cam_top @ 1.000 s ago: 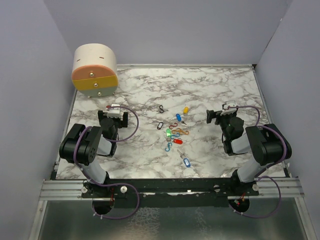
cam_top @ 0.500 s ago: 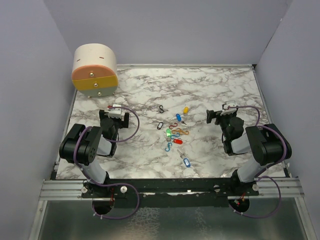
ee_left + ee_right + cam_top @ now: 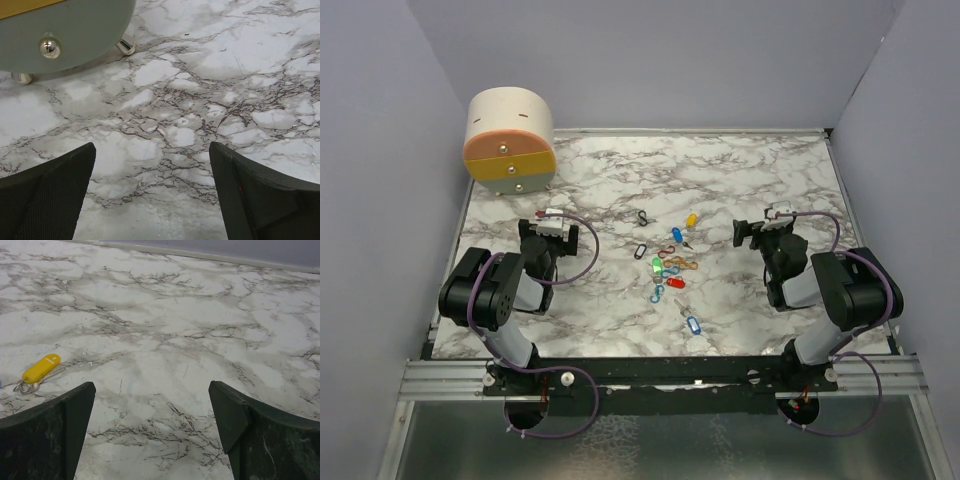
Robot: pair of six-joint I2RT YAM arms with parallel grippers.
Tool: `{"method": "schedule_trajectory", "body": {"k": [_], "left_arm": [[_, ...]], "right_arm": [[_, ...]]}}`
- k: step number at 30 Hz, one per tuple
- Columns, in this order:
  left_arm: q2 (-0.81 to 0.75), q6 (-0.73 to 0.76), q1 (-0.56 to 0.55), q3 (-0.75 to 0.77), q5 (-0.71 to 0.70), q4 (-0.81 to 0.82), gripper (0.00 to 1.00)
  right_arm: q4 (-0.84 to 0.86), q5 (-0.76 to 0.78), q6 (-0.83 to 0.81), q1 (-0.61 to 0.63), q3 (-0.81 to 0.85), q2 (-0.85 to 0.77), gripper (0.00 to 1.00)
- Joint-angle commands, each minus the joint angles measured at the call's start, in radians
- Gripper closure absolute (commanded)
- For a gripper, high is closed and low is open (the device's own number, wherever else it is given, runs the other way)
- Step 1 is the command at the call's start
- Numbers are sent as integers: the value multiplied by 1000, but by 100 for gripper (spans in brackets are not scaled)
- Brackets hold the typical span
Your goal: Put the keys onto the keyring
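Black-and-grey arms (image 3: pixel 485 290), purple cables (image 3: pixel 591 243), matte black wedge-shaped fingers (image 3: pixel 50 200).

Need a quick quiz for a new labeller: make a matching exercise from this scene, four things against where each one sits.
Things:
1. yellow plastic-tagged metal key
2. green plastic-tagged metal key
3. round cream and orange drawer box
4. right gripper

Places:
A. far left corner of the marble table
B. right of the scatter, jaws open
C. middle of the scatter
D. far right end of the scatter

Pairs: 1-D, 2-C, 3-A, 4-B
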Motion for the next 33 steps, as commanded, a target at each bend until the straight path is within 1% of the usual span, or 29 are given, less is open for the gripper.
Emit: {"method": "schedule_trajectory", "body": {"k": [1,4,8,14,16,19,26,28,30,31,33], "left_arm": [[-26,-4,7,-5,-4,25,1],[-28,-8,7,-7,-9,26,1],[-32,27,7,-47,79,93,1],[-31,29,7,-49,83,99,1],[-29,19,6,-35,55,80,1],[-25,-13,7,1,-24,17,1],[-26,-19,7,6,-37,2,1],[-29,-45,7,12,-93,-6,1],[-71,-61,5,38,-147,-91,1],[-105,-56,2,56,-132,-165,1],[-185,-47,-10,105,-139,-300,1]], "right_arm": [[1,-10,-8,3,-11,-22,0],[1,-10,-8,3,-11,-21,0],[2,-10,-8,3,-11,-21,0],[1,-10,-8,3,-11,-22,0],[1,-10,-8,3,-12,-21,0],[1,-10,-7,3,-12,-22,0],[1,-10,-9,3,-11,-20,0],[4,-8,-10,3,-14,-24,0],[7,65,7,3,-16,-41,0],[-45,97,19,3,-6,-75,0],[-243,106,19,3,54,-173,0]]}}
